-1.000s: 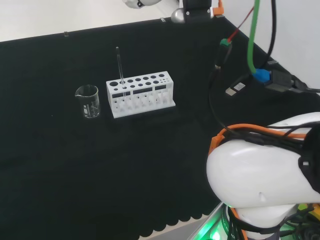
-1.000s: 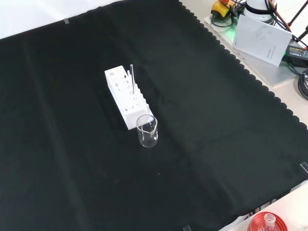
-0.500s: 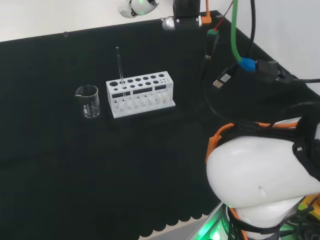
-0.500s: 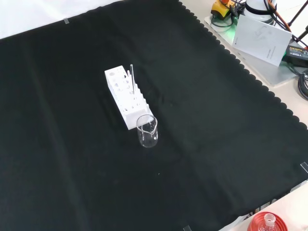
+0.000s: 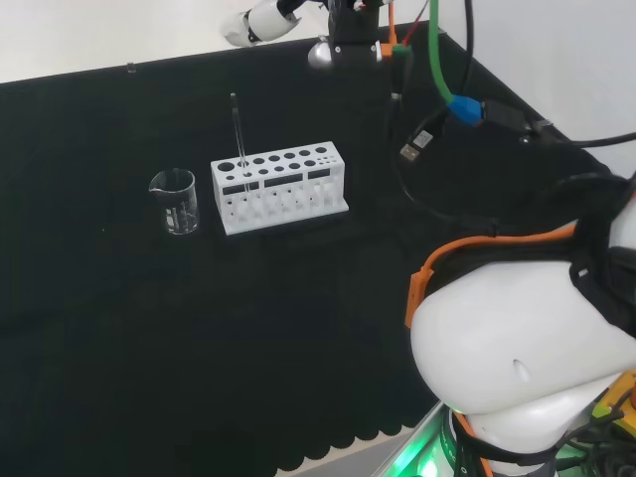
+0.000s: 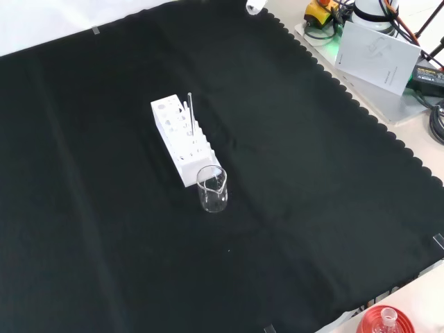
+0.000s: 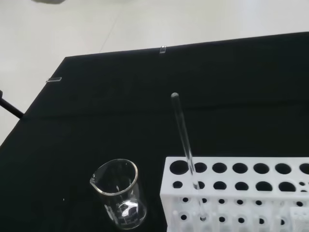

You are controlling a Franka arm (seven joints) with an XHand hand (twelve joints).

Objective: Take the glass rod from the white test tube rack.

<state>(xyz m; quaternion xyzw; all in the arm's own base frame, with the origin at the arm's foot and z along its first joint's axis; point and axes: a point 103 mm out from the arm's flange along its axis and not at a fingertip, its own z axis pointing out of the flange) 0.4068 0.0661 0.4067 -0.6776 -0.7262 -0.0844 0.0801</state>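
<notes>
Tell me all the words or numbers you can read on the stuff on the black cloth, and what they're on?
None can be read.
Glass beaker: faint marks on its side, too blurred to read.
White test tube rack: no print shows, just round holes.
Glass rod: clear, no marks.
White booklet beside the cloth in the front view: faint print, too small to read.

Head view over the arm, front view opposite and above, wrist view close, all on the rack [image 5: 278, 186].
</notes>
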